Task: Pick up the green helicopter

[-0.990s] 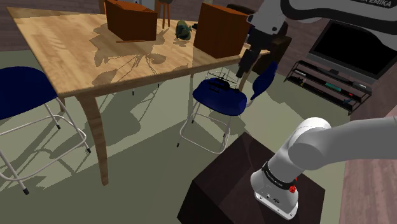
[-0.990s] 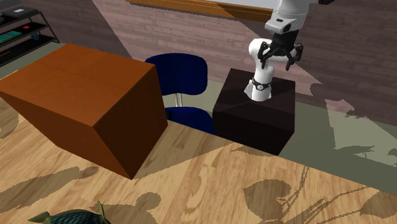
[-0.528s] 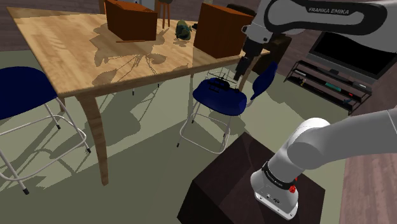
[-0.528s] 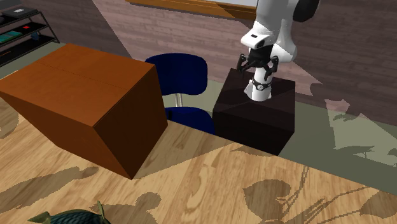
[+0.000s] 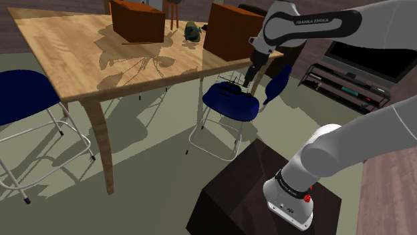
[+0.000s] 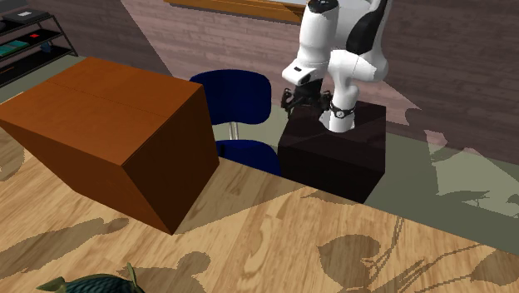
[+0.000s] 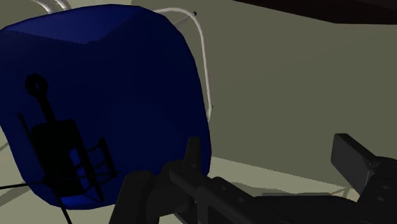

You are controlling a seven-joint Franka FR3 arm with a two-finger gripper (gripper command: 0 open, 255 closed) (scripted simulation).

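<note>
The green helicopter [image 5: 192, 30] lies on the blue chair's seat; a different green object, on the wooden table [image 5: 73, 57] between two brown boxes, also peeks in at the second exterior view's lower left [image 6: 90, 285]. My gripper [image 5: 248, 79] hangs off the table's edge, above the blue chair [image 5: 231, 103], close to the helicopter. In the second exterior view the gripper [image 6: 301, 98] sits beyond the large brown box [image 6: 116, 133]. Through the wrist camera the gripper [image 7: 270, 159] stands open with nothing between its fingers, and the blue seat [image 7: 108, 83] lies below it.
The nearer brown box [image 5: 230, 30] stands on the table; another box [image 5: 137, 20] stands further along the table. The helicopter's dark wire-like shape [image 5: 230, 85] lies on the chair seat. A second blue chair [image 5: 27, 100] is at the shoulder view's left, a TV stand [image 5: 344, 87] at its right.
The arm has folded and swung toward the shoulder view's left, bringing the gripper lower and closer to the blue chair and the table's edge. The fingers stay apart. The helicopter has not moved.
</note>
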